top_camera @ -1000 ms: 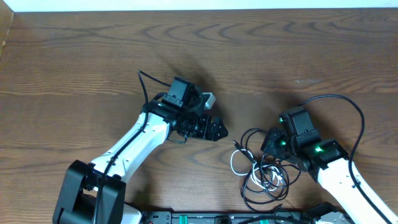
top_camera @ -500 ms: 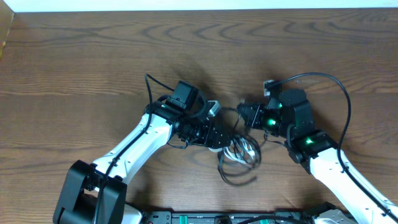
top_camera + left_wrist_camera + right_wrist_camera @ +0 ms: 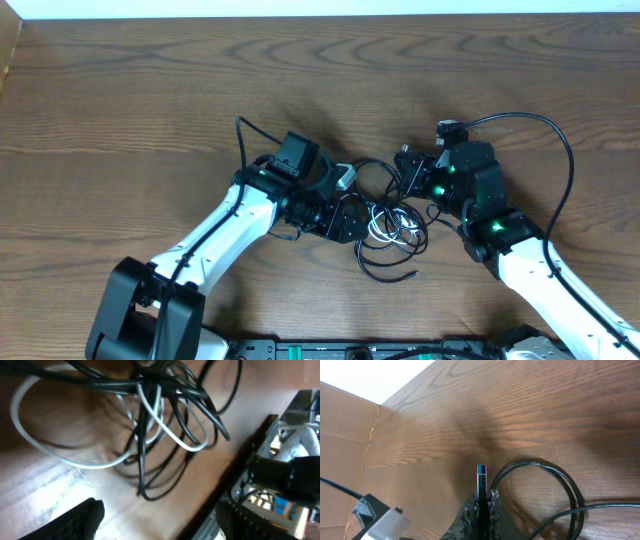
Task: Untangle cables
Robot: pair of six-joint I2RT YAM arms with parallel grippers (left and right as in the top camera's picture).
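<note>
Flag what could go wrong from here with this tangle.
The right pincer grips only the plug, so a hard pull may slip it free. The black cables cross the white cable tightly; pulling may cinch the knot. Loose loops could snag the left pincer.

Cables (image 3: 395, 250) lie bunched on the desk (image 3: 150, 100), toward 4 o'clock of centre. The white cord (image 3: 383, 233) is coiled inside the black loops. My left pincer (image 3: 352, 222) is just beside the bunch at its 9 o'clock. My right pincer (image 3: 408, 172) is at its 1 o'clock, with a black loop running up to it. One black strand trails out at 6 o'clock.
</note>
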